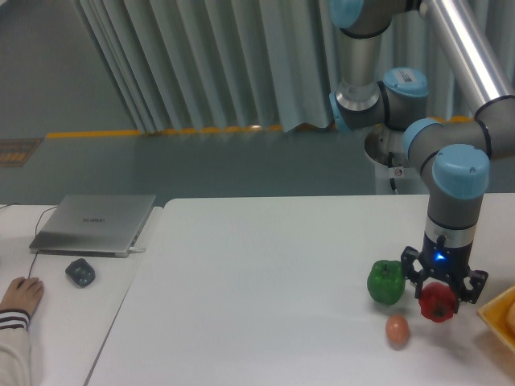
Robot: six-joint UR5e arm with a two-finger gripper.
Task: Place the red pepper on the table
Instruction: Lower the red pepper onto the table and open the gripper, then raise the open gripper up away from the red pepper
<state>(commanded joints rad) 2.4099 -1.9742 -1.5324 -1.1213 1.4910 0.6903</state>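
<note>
Nearest the front edge of the white tabletop [265,281], toward its right end, a small orange-pink egg-shaped thing [396,330] is lying on the surface. Just behind it and to the right, the end effector [440,299] is pointing straight down and gripping the red pepper [437,302], its dark fingers [416,277] closing around the pepper's upper half; whether the pepper is touching the surface or hanging just above it is unclear. A green bell pepper [385,281] is sitting just beside it on the left. At the right edge, a corner of a yellow container [500,315] is showing. On the narrower desk [48,322] to the left, a person's hand [19,296] is resting near the front, a small dark object [80,272] is lying behind it, and a closed silver laptop [95,223] is sitting farther back.
</note>
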